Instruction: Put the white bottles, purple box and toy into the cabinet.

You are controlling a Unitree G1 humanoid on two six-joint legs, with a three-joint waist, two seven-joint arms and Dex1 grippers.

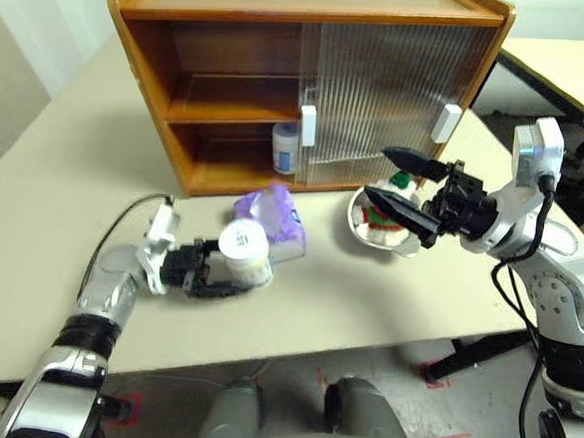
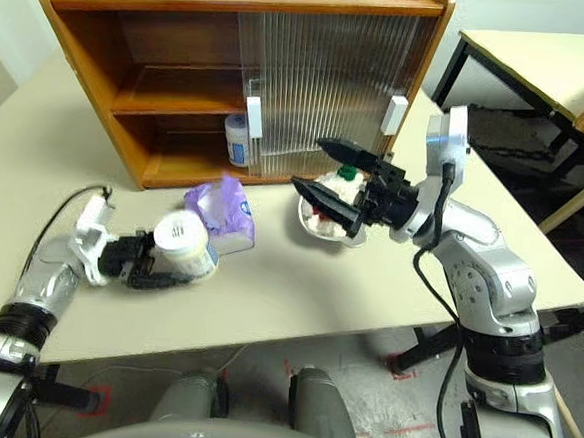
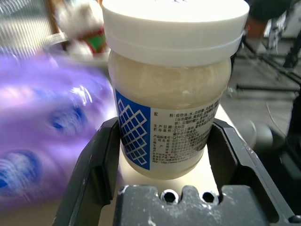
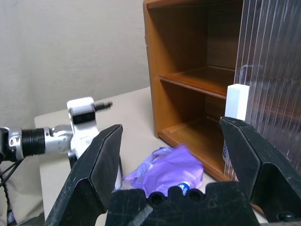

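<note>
A: The left gripper point(image 1: 230, 267) has its fingers clamped on a bottle point(image 1: 245, 252), lid up, at about seven o'clock on the table point(image 1: 52, 212). It's gripped low on the body, probably so it stays upright for the shelf.

B: The second bottle point(image 1: 285, 148) already stands in the cabinet point(image 1: 231, 84), lower level, at the door's edge.

A: The box point(image 1: 274, 216) lies just beside the held bottle, toward one o'clock.

B: The right gripper point(image 1: 406, 191) hangs with jaws spread wide and empty above the bowl point(image 1: 357, 224), where the toy point(image 1: 380, 217) seems to sit, though it's partly hidden. It looks parked there, ready.
</note>
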